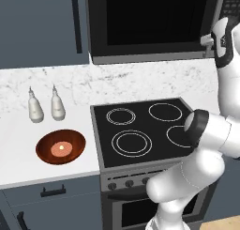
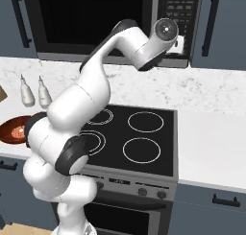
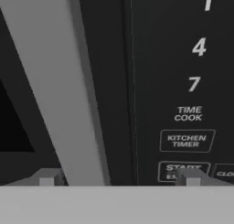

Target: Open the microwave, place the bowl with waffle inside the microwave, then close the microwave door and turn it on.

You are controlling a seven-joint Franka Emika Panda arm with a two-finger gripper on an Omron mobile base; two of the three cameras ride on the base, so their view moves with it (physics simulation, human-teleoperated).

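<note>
Between spread jaws, microwave door (image 3: 68,81) handle

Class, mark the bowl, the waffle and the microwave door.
bowl (image 1: 46,153): left base view, left inner wall.
waffle (image 1: 61,148): left base view, its centre.
microwave door (image 1: 154,19): left base view, dark glass window.

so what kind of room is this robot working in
A home-style kitchen, rendered rather than real. A black four-ring stovetop sits in a white marbled counter, a large black microwave hangs above it among blue-grey cabinets, and a glossy reddish-brown bowl rests on the counter.
</note>
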